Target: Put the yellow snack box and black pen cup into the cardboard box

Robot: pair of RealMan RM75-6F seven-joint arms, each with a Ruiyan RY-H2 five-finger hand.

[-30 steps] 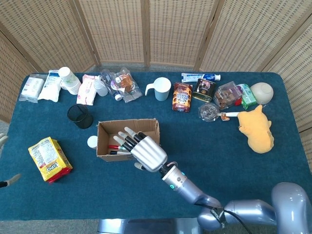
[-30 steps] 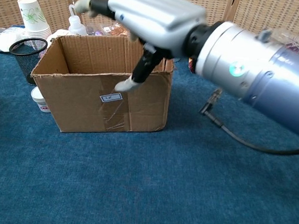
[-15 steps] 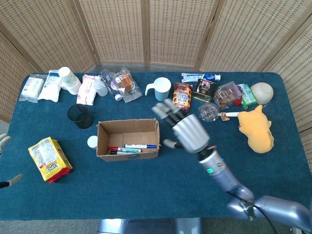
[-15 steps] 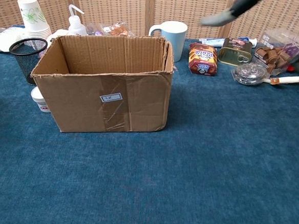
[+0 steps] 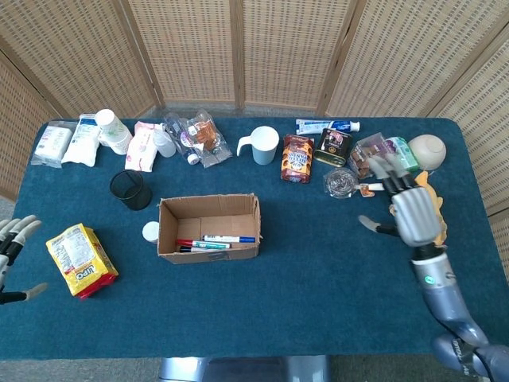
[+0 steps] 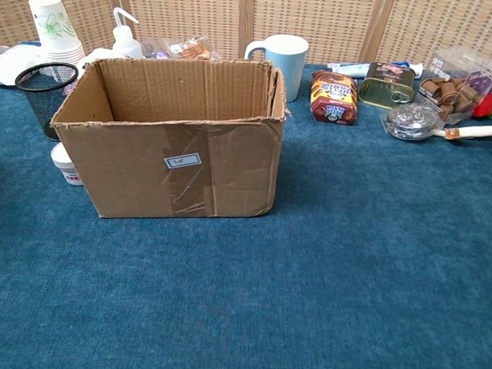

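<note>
Nearest us, our left hand (image 5: pixel 12 247) sits at nine o'clock by the table edge, fingers spread, holding nothing. Just beside it lies the yellow snack box (image 5: pixel 80 260); its red label is too small for us to read. It looks soft, so we think it could slip or squash if we grab it badly.

In the middle stands the cardboard box (image 5: pixel 208 228), with pens inside and a small white sticker we cannot read. The black pen cup (image 5: pixel 130 189) waits at ten o'clock from it. It is light, so a bump could tip it.

Our right hand (image 5: pixel 412 211) hangs at three o'clock, fingers apart and empty, high above the table, clear of the yellow plush toy (image 5: pixel 422 203).
</note>
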